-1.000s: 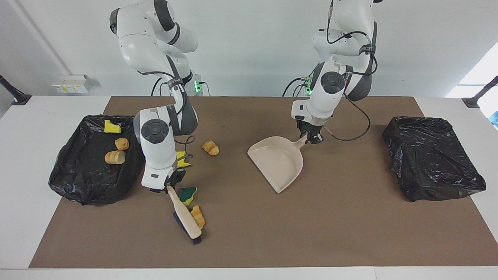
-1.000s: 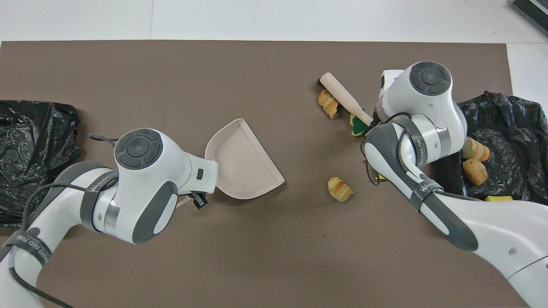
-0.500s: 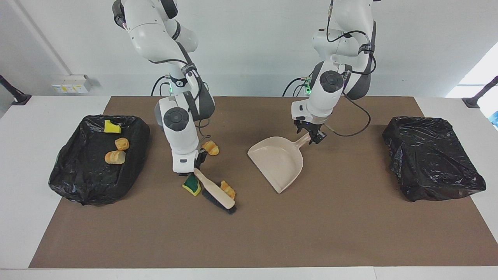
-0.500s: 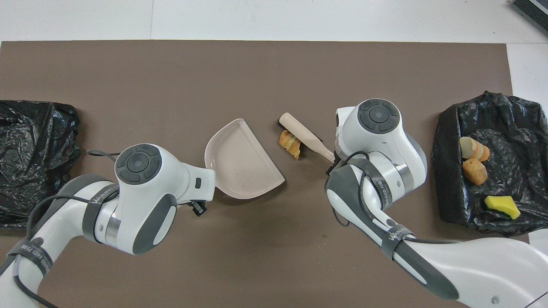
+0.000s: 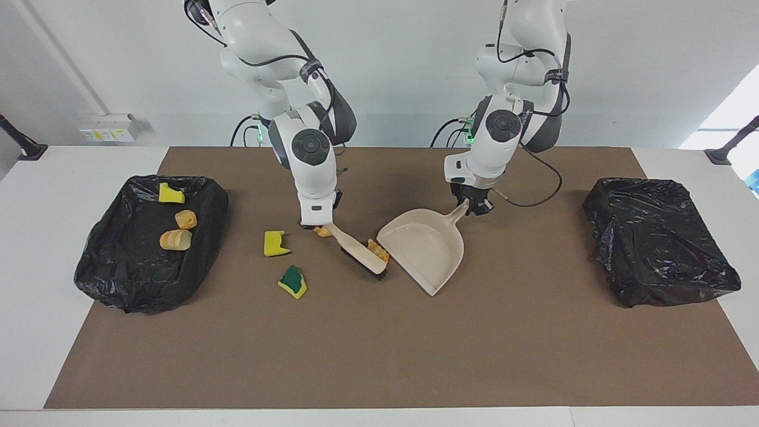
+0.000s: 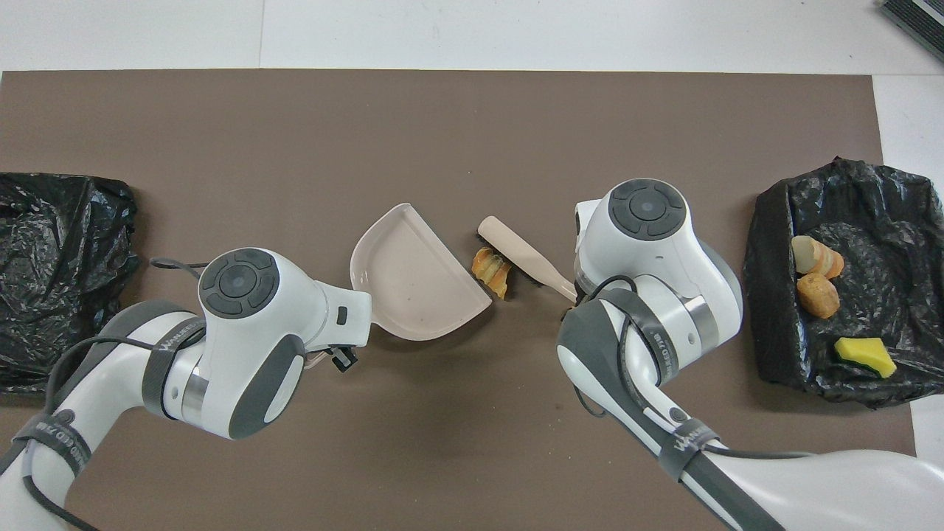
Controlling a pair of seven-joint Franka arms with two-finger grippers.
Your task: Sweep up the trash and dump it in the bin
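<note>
My right gripper (image 5: 317,224) is shut on the handle of the beige brush (image 5: 359,252), whose bristles rest on the mat. A croissant piece of trash (image 5: 378,250) lies between the bristles and the open lip of the beige dustpan (image 5: 427,249). My left gripper (image 5: 471,206) is shut on the dustpan's handle. Another bread piece (image 5: 323,231) peeks out under the right gripper. A yellow sponge chunk (image 5: 274,243) and a green-and-yellow one (image 5: 293,281) lie on the mat between the brush and the black-lined bin (image 5: 118,279). In the overhead view the croissant (image 6: 493,267) touches the pan (image 6: 413,287).
The bin at the right arm's end holds a yellow sponge (image 5: 171,193) and two bread pieces (image 5: 186,219). A second black-lined bin (image 5: 658,243) stands at the left arm's end. The brown mat (image 5: 379,356) covers the table's middle.
My right gripper dragged the brush toward the dustpan, pushing one croissant piece up to its lip and leaving the yellow sponge chunk where it was but shifting the green-and-yellow one a little. The left gripper closed on the pan's handle; the pan turned slightly.
</note>
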